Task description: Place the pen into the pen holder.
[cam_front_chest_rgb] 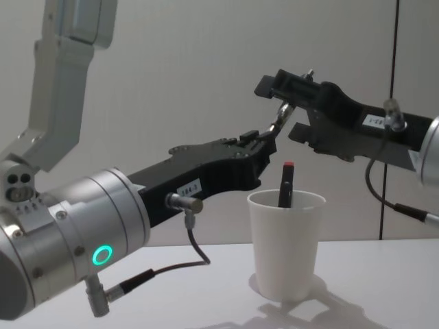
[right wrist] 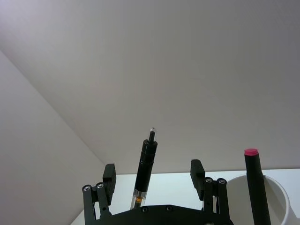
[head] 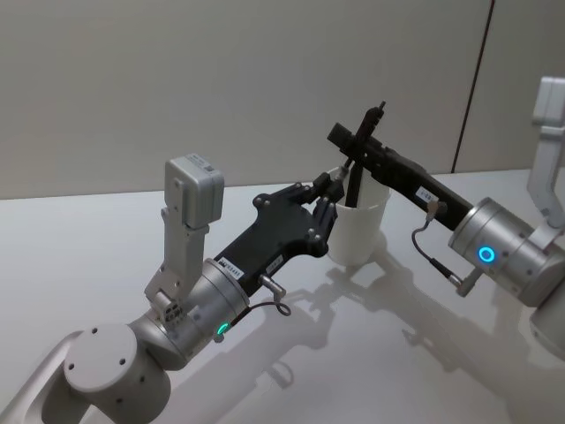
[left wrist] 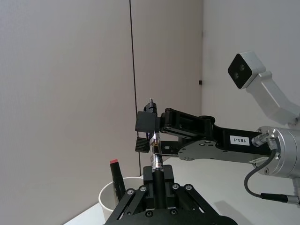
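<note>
Where clamped at its lower end by the closed fingers of the left gripper (cam_front_chest_rgb: 270, 134), found slim black pen with clear barrel (right wrist: 146, 161), tilted, above white tapered paper cup (cam_front_chest_rgb: 285, 240) and clear of its rim. Noted fingers of right gripper (right wrist: 153, 169) spread wide either side of pen's upper part, gripping nothing. Recorded black red-capped marker (cam_front_chest_rgb: 285, 186) standing inside cup on white table (cam_front_chest_rgb: 384, 288).

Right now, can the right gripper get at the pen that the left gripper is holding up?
Probably yes: the right gripper is open, a finger on each side of the pen, nothing between. The left gripper grips it lower down.
</note>
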